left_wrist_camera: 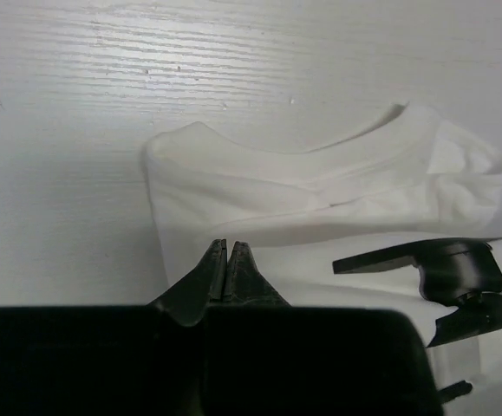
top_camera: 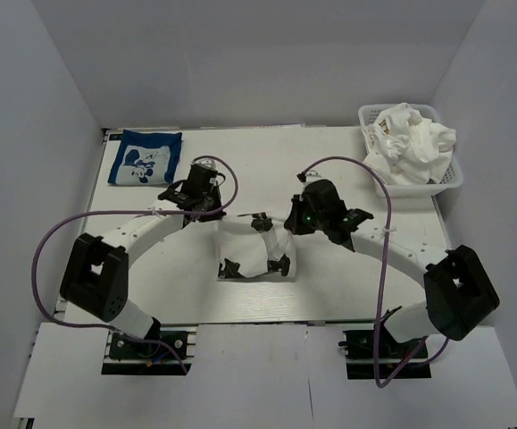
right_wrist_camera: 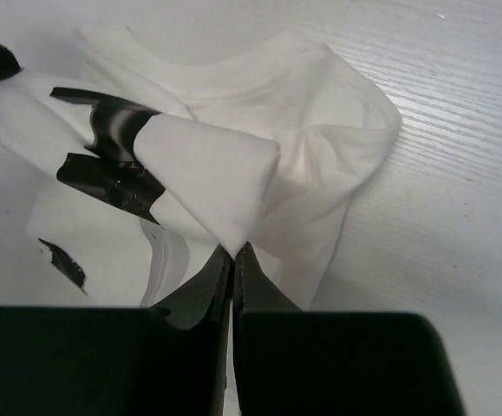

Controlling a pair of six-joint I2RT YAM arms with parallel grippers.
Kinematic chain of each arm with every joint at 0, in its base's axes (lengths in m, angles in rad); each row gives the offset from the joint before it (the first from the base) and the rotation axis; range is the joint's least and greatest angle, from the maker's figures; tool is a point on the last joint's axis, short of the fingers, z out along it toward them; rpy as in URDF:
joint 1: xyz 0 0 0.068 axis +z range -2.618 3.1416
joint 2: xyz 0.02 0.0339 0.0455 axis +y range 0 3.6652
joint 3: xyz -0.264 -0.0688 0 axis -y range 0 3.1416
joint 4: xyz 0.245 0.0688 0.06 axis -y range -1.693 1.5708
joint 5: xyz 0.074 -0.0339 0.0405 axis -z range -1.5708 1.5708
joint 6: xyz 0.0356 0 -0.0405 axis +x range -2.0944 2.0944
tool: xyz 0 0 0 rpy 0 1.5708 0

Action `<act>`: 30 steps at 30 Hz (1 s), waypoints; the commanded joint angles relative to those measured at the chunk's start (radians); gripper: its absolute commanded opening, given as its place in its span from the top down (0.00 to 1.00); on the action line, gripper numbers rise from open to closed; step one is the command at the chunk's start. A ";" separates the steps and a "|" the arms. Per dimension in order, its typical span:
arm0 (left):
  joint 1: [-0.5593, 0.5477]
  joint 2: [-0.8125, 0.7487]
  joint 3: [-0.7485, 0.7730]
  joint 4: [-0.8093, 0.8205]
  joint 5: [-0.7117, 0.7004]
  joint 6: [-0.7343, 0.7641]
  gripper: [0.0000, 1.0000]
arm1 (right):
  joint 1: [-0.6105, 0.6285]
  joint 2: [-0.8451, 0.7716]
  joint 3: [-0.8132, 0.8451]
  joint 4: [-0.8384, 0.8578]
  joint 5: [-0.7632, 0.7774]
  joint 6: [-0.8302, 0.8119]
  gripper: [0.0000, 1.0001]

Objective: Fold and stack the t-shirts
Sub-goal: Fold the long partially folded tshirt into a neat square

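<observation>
A white t-shirt [top_camera: 254, 255] with black print patches lies partly folded at the table's middle, its collar towards the far side. It also shows in the left wrist view [left_wrist_camera: 320, 186] and the right wrist view [right_wrist_camera: 320, 130]. My right gripper [top_camera: 287, 228] [right_wrist_camera: 234, 249] is shut on a folded corner of this shirt and holds it lifted over the body. My left gripper [top_camera: 212, 214] [left_wrist_camera: 230, 245] is shut at the shirt's left shoulder edge, with no cloth showing between its tips. A navy blue t-shirt [top_camera: 146, 157] with a white cartoon print lies folded at the far left.
A white basket [top_camera: 453, 174] at the far right holds several crumpled white garments [top_camera: 410, 143]. Grey walls close in the table on three sides. Purple cables loop from both arms.
</observation>
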 commanded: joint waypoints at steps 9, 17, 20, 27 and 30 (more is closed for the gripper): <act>0.043 0.334 0.222 0.004 -0.107 0.013 0.96 | -0.090 0.307 0.131 -0.003 0.077 0.012 0.94; 0.053 0.275 0.254 0.003 -0.081 0.015 0.00 | -0.099 0.292 0.203 0.017 -0.083 -0.052 0.56; 0.053 0.210 0.180 0.040 -0.044 0.024 0.00 | -0.098 0.239 0.163 0.040 -0.111 -0.043 0.54; 0.053 0.144 0.059 0.148 0.125 0.059 0.00 | -0.109 0.220 0.142 0.074 -0.075 -0.008 0.53; 0.043 0.134 -0.010 0.231 0.200 0.101 0.04 | -0.112 0.248 0.149 0.077 -0.066 0.006 0.53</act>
